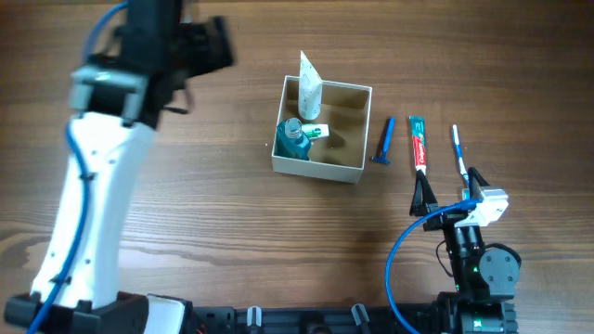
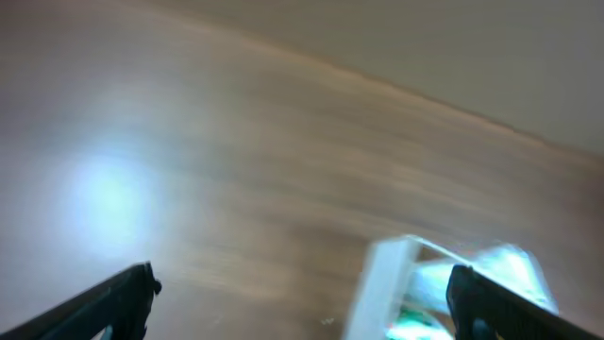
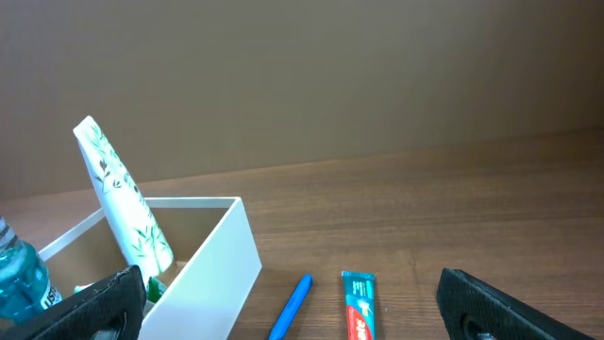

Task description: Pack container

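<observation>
Left gripper (image 2: 302, 283) and right gripper (image 3: 288, 280) gape empty; container (image 1: 316, 169) looks light, stiff-walled, apt to slide; pinch a bare wall.

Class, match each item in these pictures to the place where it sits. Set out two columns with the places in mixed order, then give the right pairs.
Items
1. white tube
2. teal bottle
3. blue razor
4. toothpaste

Places
A. flat on the table, just right of the box
B. leaning in the box, its top above the rim
C. on the table between the razor and the toothbrush
D. inside the box, by its left wall

Pairs: 1-B, 2-D, 3-A, 4-C
</observation>
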